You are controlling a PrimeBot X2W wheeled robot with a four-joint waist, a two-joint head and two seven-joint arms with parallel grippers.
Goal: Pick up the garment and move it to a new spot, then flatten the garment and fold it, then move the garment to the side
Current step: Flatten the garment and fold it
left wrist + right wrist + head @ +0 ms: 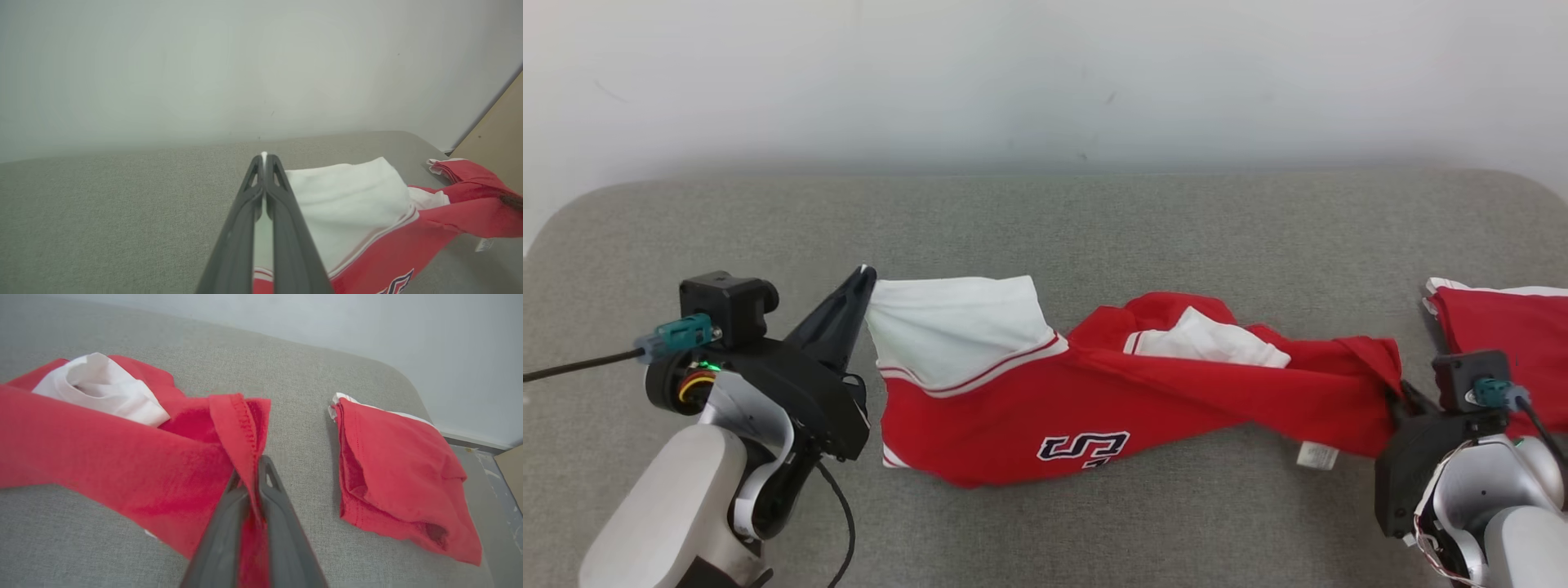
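Note:
A red garment (1111, 400) with white sleeves and a dark "S" emblem is stretched left to right across the grey table (1045, 220), hanging slack in the middle. My left gripper (864, 278) is shut on its white sleeve corner (347, 196) at the left end; the left wrist view has white cloth pinched between the fingers (282, 212). My right gripper (251, 473) is shut on the red hem (241, 424) at the right end; in the head view its fingertips are hidden behind the cloth near the red corner (1372, 376).
A second red garment (1503, 327), folded, lies at the table's right edge (400, 473), just beyond my right gripper. A pale wall stands behind the table. A tan board (494, 139) leans at the far right. A black cable (572, 363) trails from the left wrist.

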